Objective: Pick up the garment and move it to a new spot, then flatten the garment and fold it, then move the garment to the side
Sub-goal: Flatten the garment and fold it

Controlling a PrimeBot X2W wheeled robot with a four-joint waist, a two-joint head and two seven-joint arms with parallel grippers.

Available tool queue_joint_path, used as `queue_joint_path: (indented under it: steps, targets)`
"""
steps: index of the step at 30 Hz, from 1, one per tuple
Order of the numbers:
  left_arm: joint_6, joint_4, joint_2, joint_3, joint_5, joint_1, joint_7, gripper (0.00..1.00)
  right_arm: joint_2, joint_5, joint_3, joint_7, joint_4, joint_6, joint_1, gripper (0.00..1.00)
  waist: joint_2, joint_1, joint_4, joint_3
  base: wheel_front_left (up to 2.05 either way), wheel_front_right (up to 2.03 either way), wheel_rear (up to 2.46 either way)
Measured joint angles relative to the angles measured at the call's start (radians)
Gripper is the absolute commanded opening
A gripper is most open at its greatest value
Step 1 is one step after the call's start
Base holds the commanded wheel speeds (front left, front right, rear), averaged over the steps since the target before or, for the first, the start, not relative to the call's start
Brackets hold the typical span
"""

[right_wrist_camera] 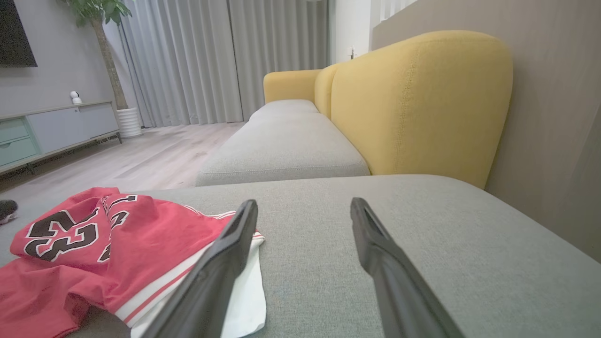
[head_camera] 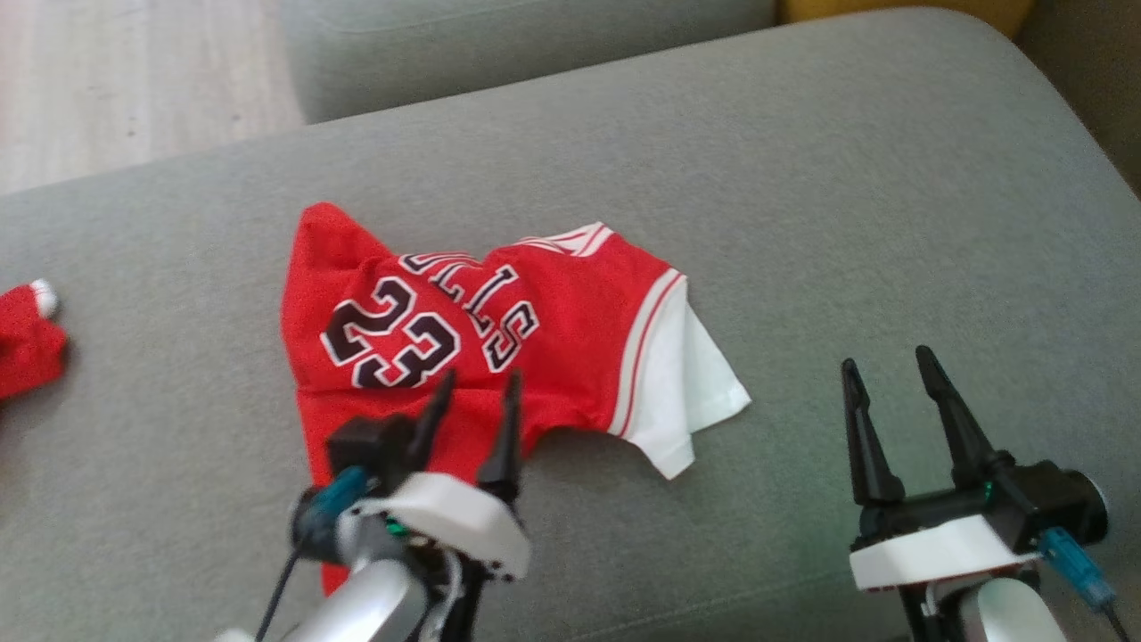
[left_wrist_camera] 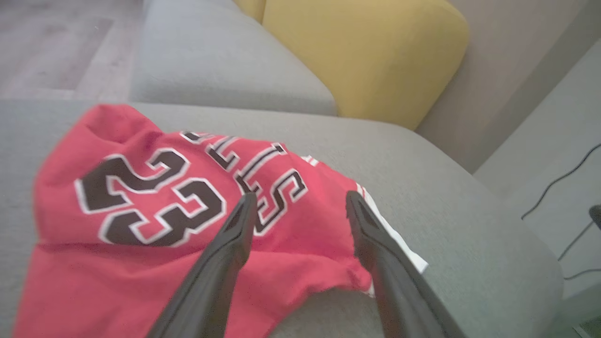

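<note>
Support was a grey fabric sofa seat cushion [head_camera: 802,223] with a flat top and a rounded far-right corner. 1 red basketball jersey [head_camera: 579,366] lay on it, crumpled rather than flat. Black "23" and lettering faced up, with red-and-white striped trim. A white panel [head_camera: 691,383] spread onto the cushion at its right side. 1 more red fabric item with a white tip [head_camera: 27,343] sat at the cushion's left edge, well apart from the jersey and cut off by the frame.
</note>
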State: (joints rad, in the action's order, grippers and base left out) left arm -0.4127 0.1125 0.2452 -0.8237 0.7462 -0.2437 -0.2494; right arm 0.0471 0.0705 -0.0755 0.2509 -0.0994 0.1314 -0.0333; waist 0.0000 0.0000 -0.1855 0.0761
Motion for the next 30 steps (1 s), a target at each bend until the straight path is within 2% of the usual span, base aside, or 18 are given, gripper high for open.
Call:
queue_joint_path:
  steps: [8, 20, 30]
  targets:
    - [0.004, -0.076, 0.037, 0.176, -0.252, 0.148, 0.000, 1.00, 0.002, -0.053, 0.041, 0.000, 0.008, 0.000, -0.002, 1.00, 0.0000, 0.0000, 0.066, -0.026, 0.00, 0.00, 0.00]
    - [0.133, -0.039, 0.024, 0.393, -0.427, 0.310, 0.000, 1.00, 0.000, -0.112, 0.139, 0.000, -0.060, 0.000, -0.022, 1.00, 0.0000, 0.0000, 0.126, -0.054, 0.00, 0.00, 0.00]
    - [0.223, -0.027, -0.063, 0.524, -0.534, 0.386, 0.000, 1.00, -0.002, -0.094, 0.144, 0.000, -0.111, 0.000, -0.025, 1.00, 0.0000, 0.0000, 0.141, -0.072, 0.00, 0.00, 0.00]
